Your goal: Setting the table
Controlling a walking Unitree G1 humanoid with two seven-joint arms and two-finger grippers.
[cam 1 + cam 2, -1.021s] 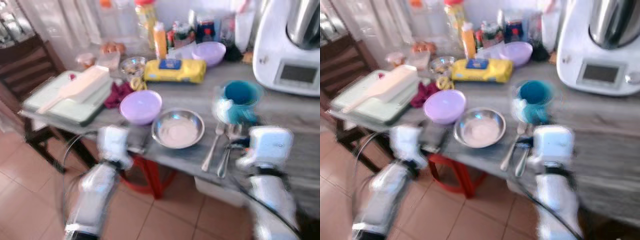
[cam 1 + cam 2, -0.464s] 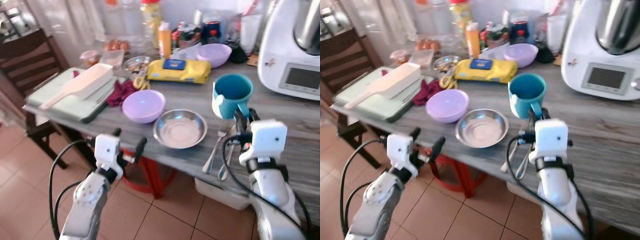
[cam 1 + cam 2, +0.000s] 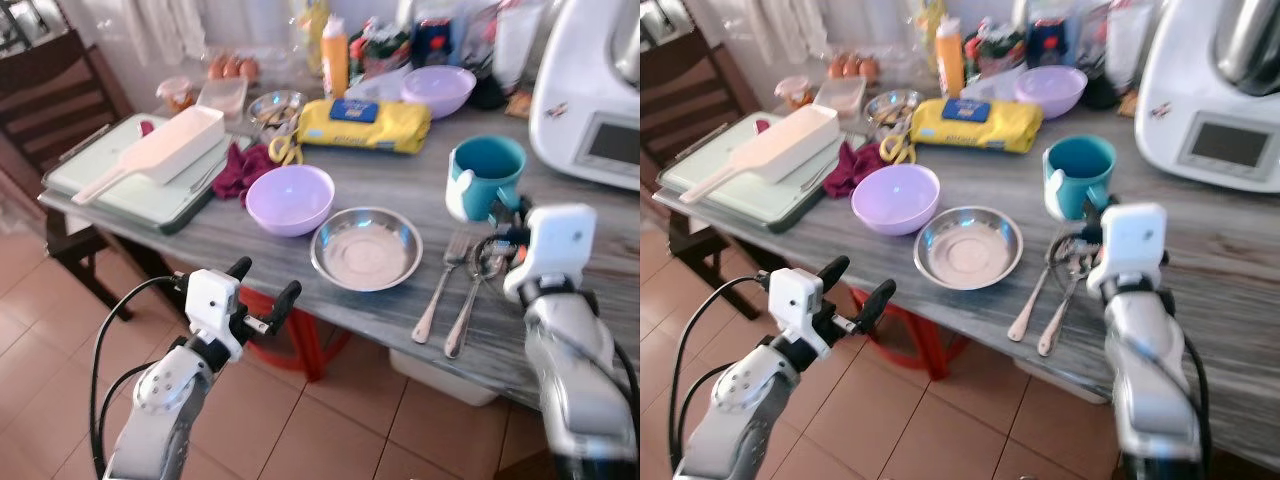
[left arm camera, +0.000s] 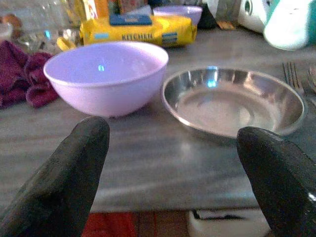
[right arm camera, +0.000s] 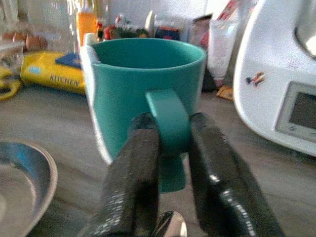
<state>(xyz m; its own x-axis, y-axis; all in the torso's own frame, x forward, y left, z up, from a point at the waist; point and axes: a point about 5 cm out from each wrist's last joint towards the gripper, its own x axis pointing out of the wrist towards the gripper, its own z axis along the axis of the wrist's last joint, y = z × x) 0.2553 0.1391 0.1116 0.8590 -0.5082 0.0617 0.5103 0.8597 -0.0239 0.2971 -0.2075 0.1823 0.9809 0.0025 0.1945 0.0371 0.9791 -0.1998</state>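
Table: grey wood-grain top [image 3: 300, 260] stood crowded with kitchen things, its near edge running above a tiled floor [image 3: 330, 420].
Right gripper: the right gripper [image 5: 170, 148] was at the teal mug [image 5: 148, 84], its two black fingers [image 5: 133, 182] pressed against either side of the mug's handle, pinching it.
Mug: it was held upright just above the table, near the white kitchen machine [image 3: 600, 100] and just behind the cutlery.
Cutlery: a fork [image 3: 440, 290] and a spoon [image 3: 470, 305] lay side by side on the table, between the steel bowl and the right arm.
Steel bowl: the shallow steel bowl [image 3: 366, 248] sat near the table's front edge, empty, just beside the lilac bowl.
Lilac bowl: the lilac bowl [image 3: 290, 199] stood to the robot's left of the steel bowl, close to it but whether touching could not be told.
Left gripper: the left gripper [image 3: 262, 285] hung off the table's front edge, above the floor, fingers spread wide apart and holding nothing; its fingertips [image 4: 84, 143] pointed toward the two bowls.
Behind: a yellow packet [image 3: 365, 123] lay further back, with a second lilac bowl [image 3: 438, 90] beyond it, and a dark red cloth [image 3: 243, 168] beside a pale green tray [image 3: 110, 190] carrying a white scoop [image 3: 160, 150].
Chair: a dark wooden chair [image 3: 50, 90] stood at the table's left end.
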